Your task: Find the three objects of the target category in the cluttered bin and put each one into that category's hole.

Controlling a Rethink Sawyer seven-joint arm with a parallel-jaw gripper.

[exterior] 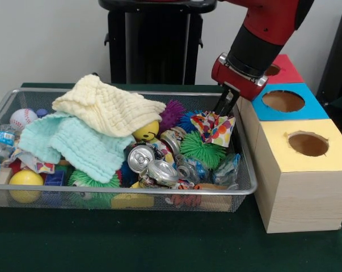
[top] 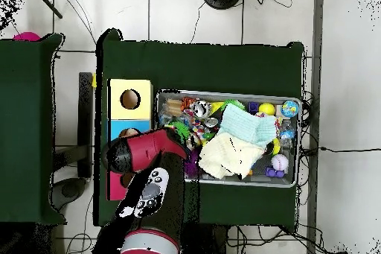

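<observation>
The silver wire-mesh bin [exterior: 159,191] is full of clutter; it also shows in the overhead view [top: 223,93]. In it lie a pale yellow cloth [exterior: 111,107], a mint cloth [exterior: 80,144], crushed cans [exterior: 140,157], spiky balls [exterior: 202,148] and a colourful patterned cloth [exterior: 214,129]. My gripper [exterior: 223,110] is at the bin's right end, shut on the top edge of the patterned cloth, which stands up under it. In the overhead view the arm [top: 149,154] hides the gripper.
Three wooden boxes with round holes stand in a row right of the bin: yellow-topped [exterior: 281,156], blue-topped [exterior: 313,110] and red-topped [exterior: 288,71]. A baseball [exterior: 23,118] and a yellow ball [exterior: 26,180] lie at the bin's left end.
</observation>
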